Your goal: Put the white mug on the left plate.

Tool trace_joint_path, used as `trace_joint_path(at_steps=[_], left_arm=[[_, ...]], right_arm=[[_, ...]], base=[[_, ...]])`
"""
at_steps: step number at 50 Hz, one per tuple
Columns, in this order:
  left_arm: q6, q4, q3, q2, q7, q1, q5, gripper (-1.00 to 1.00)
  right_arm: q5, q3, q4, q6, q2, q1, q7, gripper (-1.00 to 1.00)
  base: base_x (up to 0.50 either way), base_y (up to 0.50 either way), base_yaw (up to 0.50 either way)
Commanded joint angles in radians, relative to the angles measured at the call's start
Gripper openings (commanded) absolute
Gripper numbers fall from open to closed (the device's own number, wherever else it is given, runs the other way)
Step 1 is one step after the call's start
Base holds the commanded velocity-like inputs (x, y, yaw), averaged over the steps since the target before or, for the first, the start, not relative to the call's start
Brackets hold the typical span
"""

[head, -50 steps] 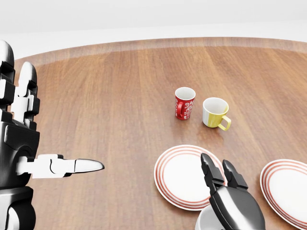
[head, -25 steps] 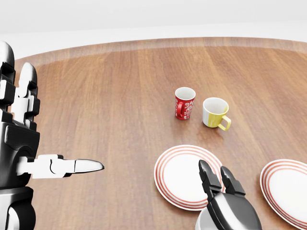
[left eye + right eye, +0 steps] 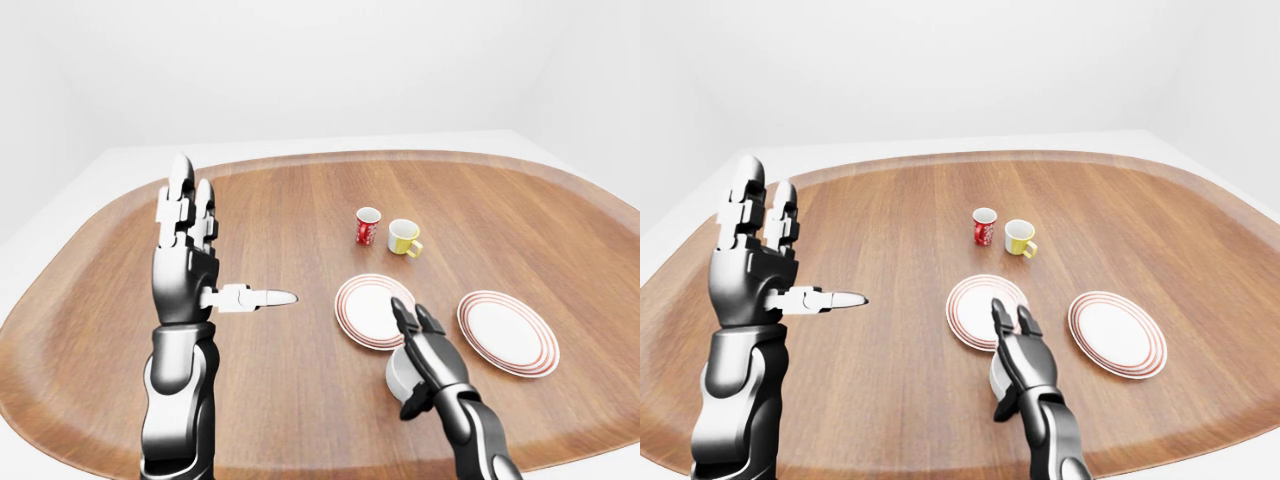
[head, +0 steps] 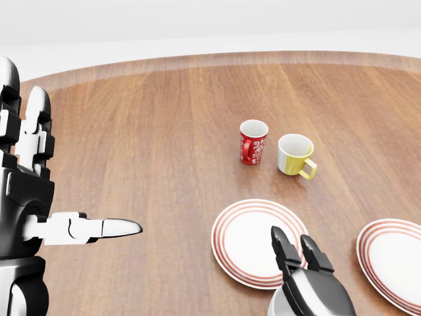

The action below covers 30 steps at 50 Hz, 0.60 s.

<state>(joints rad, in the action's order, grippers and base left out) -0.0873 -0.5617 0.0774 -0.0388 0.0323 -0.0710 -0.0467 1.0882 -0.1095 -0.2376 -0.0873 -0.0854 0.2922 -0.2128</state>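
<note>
Nearest the camera in the left-eye view: plain white glossy mug (image 3: 400,372), largely hidden under the dark metallic right hand (image 3: 428,352), standing on the oval brown wooden desk (image 3: 290,230) just below the left white plate with red rim rings (image 3: 372,310) and not on it. Handle not visible; no print or lettering to be made out on the little white surface showing. Right hand's fingers (image 3: 404,318) draped over the top and side of the mug, thumb down its left flank; whether closed firmly round it cannot be told from these views.

At left, black-and-silver left hand (image 3: 186,262) raised upright over the desk, two fingers pointing up, thumb stretched sideways toward the plates, spread wide and holding nothing.

Farther in: two plates in all, the left one beside the mug and a matching right white plate with red rim rings (image 3: 507,332) well apart to the right, both bare.

Farther still, toward the top of the head view: small red cup with white swirl pattern (image 4: 253,141) and pale yellow mug with a handle (image 4: 295,155), standing upright just beside each other. Swirls on the red cup too small to read as writing.

Count: three drinking vessels, two plates, two hands.
</note>
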Motion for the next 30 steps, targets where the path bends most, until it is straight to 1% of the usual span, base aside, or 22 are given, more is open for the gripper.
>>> trace_joint_path(at_steps=[1, 7, 30], left_arm=[[0.0, 0.002, 0.0, 0.0, 0.001, 0.001, 0.0, 1.0], [0.0, 0.001, 0.0, 0.0, 0.0, 0.002, 0.0, 1.0], [0.0, -0.005, 0.001, 0.0, 0.001, 0.002, -0.001, 1.0]], right_arm=[[-0.005, -0.003, -0.011, 0.0, -0.002, 0.004, -0.078, 1.0], [-0.023, -0.006, -0.025, 0.0, 0.001, 0.011, -0.114, 1.0], [-0.043, 0.017, -0.012, 0.0, -0.003, -0.022, -0.133, 1.0]], base=[[0.0, 0.0, 0.0], [0.0, 0.0, 0.0], [0.0, 0.0, 0.0]])
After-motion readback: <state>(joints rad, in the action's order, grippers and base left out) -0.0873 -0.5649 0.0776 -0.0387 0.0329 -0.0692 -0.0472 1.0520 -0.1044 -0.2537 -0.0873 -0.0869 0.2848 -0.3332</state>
